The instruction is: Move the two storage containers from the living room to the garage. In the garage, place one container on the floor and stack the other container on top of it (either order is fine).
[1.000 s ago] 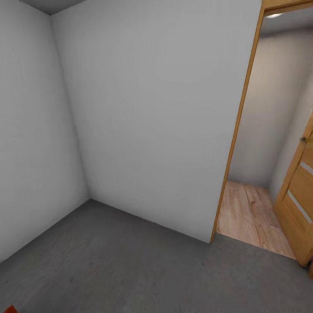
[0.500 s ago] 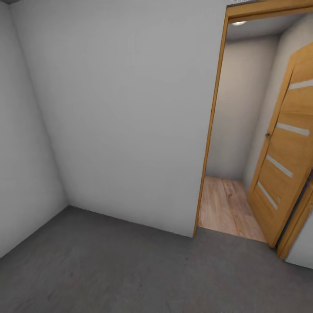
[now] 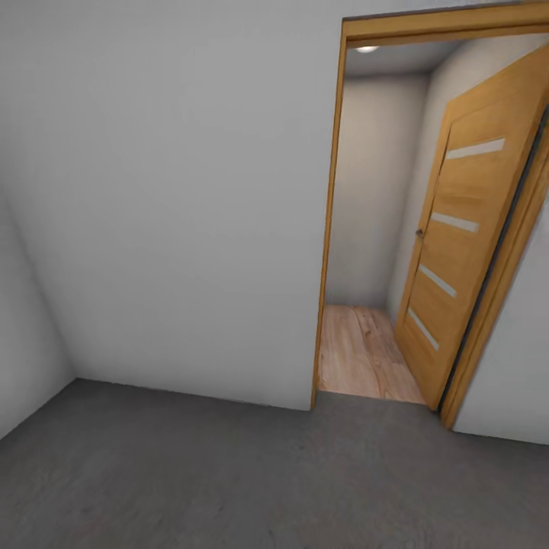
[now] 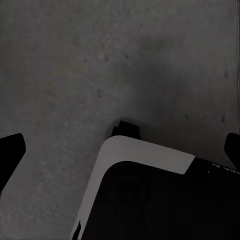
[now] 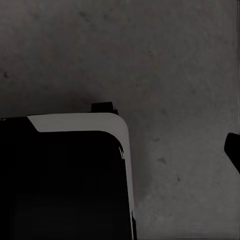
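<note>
Since the doorway (image 3: 374, 229) stands at the right of the frame, the robot should center on it before crossing the grey floor (image 3: 229, 473), avoiding the open door (image 3: 457, 236); whether either gripper is open, I cannot tell.

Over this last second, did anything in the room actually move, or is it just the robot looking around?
Only the view moved: the head camera swung to the right. The doorway slid from the picture's right edge toward its middle, the wooden door came fully into sight, and an orange corner at the lower left dropped out of view. The grey wall and concrete floor stayed as they were.
</note>
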{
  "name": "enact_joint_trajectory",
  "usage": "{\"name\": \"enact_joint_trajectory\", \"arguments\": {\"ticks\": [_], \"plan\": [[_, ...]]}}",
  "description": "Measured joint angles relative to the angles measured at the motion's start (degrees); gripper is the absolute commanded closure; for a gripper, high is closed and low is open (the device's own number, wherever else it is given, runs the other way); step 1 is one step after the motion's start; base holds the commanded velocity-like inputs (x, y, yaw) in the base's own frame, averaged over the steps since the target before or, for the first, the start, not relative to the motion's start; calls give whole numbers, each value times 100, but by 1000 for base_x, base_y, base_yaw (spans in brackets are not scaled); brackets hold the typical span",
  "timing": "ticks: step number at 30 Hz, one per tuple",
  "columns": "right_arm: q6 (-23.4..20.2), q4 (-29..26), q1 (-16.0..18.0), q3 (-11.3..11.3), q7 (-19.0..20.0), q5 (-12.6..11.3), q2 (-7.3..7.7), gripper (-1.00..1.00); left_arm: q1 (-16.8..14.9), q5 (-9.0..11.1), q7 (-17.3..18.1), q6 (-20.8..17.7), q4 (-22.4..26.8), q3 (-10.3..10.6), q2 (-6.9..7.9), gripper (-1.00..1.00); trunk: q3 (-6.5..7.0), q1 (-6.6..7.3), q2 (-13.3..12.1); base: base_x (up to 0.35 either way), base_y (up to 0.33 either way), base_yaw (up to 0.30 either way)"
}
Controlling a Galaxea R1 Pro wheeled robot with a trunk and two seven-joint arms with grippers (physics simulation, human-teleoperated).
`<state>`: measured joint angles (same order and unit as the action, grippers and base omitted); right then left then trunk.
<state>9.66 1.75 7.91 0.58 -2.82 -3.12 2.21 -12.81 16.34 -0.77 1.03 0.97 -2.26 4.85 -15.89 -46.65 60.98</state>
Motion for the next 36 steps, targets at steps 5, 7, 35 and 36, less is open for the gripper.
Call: {"name": "enact_joint_trajectory", "arguments": {"ticks": [5, 7, 35, 36], "plan": [[-1, 0, 0, 0, 0, 1, 0, -100, 0, 0, 0, 0, -2, 0, 0, -100, 0, 0, 0, 0, 0, -295], [-1, 0, 0, 0, 0, 1, 0, -100, 0, 0, -1, 0, -1, 0, -1, -100, 0, 0, 0, 0, 0, -295], [-1, 0, 0, 0, 1, 20, 0, -100, 0, 0, -2, 0, 0, 2, -1, -100, 0, 0, 0, 0, 0, -295], [-1, 0, 0, 0, 1, 21, 0, -100, 0, 0, 0, 0, 0, 1, -1, -100, 0, 0, 0, 0, 0, -295]]}}
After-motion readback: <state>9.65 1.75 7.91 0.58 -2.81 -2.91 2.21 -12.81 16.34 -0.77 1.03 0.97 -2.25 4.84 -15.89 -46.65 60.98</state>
